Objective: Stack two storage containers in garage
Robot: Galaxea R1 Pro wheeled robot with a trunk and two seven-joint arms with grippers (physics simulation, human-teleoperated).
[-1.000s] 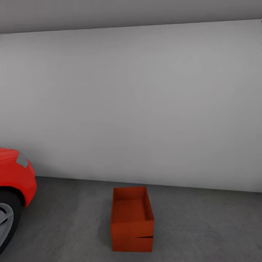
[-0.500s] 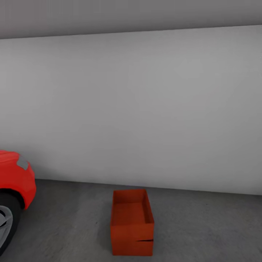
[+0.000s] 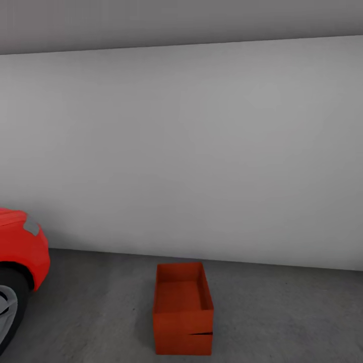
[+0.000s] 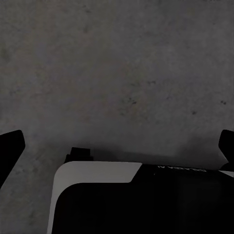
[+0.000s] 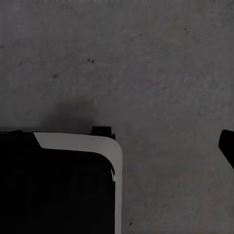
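Beside half-cropped car (image 3: 20, 262), stacked containers (image 3: 182, 307).

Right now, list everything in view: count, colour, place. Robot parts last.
storage containers: two, orange-red, stacked on the floor, centre of the head view; a dark seam low on the near face marks where they meet
floor: one, dark grey mottled concrete, under the stack and the car
car: one, red, left edge of the head view, front corner and wheel visible
wall: one, pale grey, behind the stack
robot base: black with a white edge, low in both wrist views, over the concrete
left gripper: black fingertips at the frame's sides, wide apart, holding nothing
right gripper: one black fingertip visible
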